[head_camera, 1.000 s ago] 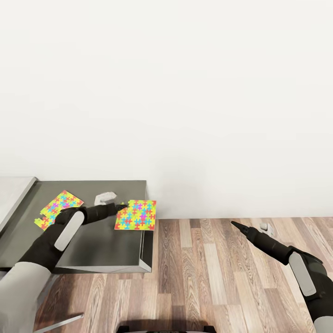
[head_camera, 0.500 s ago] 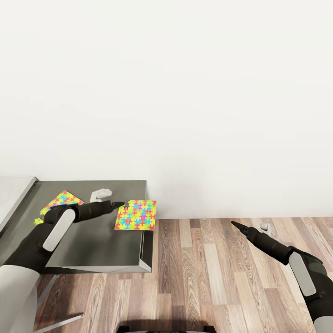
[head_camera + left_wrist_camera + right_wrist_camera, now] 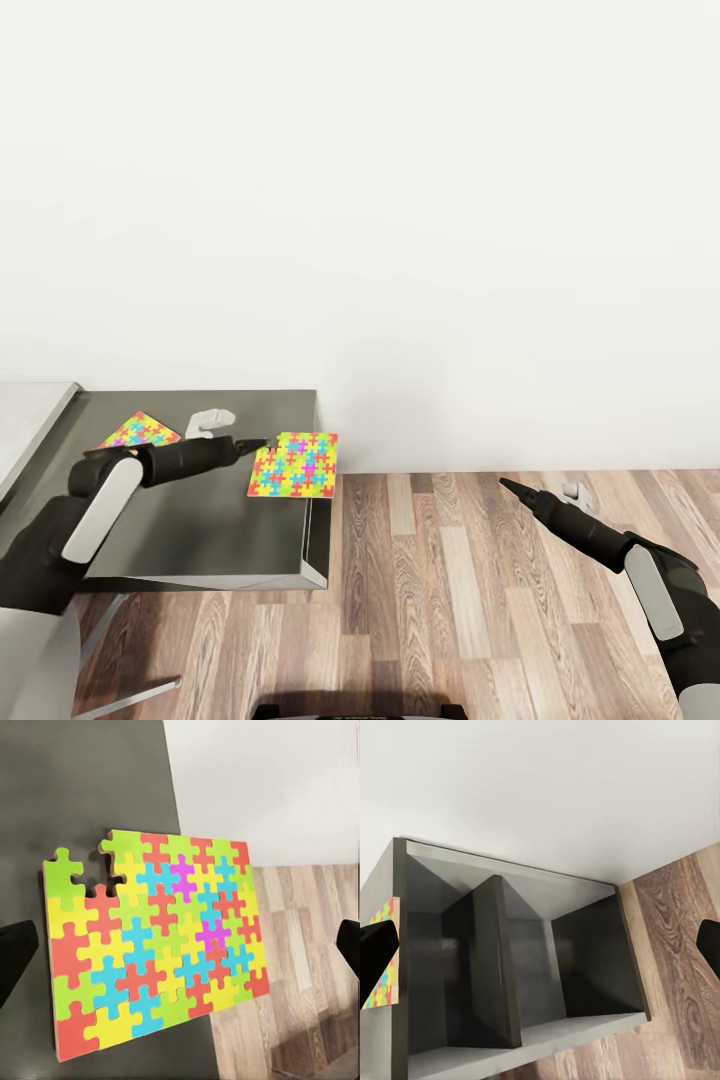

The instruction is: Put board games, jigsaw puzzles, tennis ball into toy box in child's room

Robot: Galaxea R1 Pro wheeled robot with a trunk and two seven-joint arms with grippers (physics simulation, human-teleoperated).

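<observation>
Jigsaw puzzle (image 3: 294, 464): flat on dark table (image 3: 200, 520), right-hand corner, overhanging edge, so graspable from side. Left gripper (image 3: 262, 442) just beside its far-left corner, jaws wide (wrist view). Right gripper (image 3: 505, 485) idle over floor; opening: can't tell. 2nd puzzle (image 3: 138, 431) farther left.

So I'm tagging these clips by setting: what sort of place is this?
Probably a room in a home, likely a child's room: a plain white wall and wood-plank floor, with two bright jigsaw puzzles lying on a low dark grey table with open shelf compartments.
</observation>
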